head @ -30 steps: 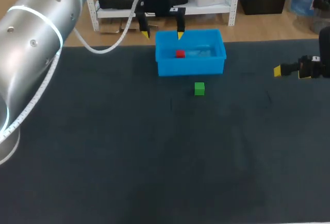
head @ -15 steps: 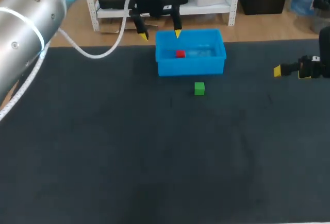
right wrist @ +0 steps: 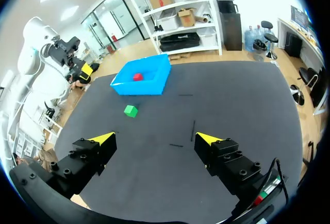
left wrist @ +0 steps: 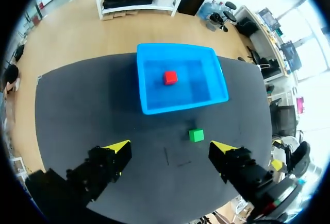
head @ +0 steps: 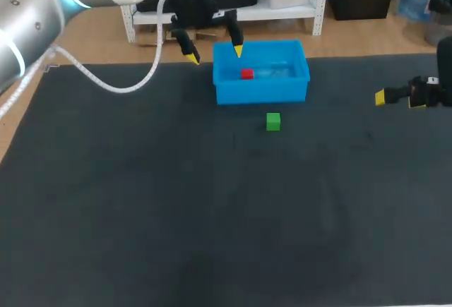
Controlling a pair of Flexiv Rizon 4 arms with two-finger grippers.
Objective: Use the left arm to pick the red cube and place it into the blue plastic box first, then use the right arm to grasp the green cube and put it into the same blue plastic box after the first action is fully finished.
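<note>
Left gripper (head: 215, 55) and right gripper (right wrist: 155, 138) are gaping empty; grabbing the green cube (head: 273, 121) is perhaps risking nudging the blue box (head: 261, 94) at its twelve o'clock.

Bright, even lighting; shadows soft, faint.

Plastic box (head: 261, 94) sits at far-ctr of table (head: 141, 215), w/ one cube (head: 246, 74) inside, left of box's middle. Second cube (head: 273, 121) lies on table just in front of box, not touching. Left gripper (head: 215, 54) hangs at box's rear-left corner; right gripper (head: 397, 97) well off to right, nr table's edge.
</note>
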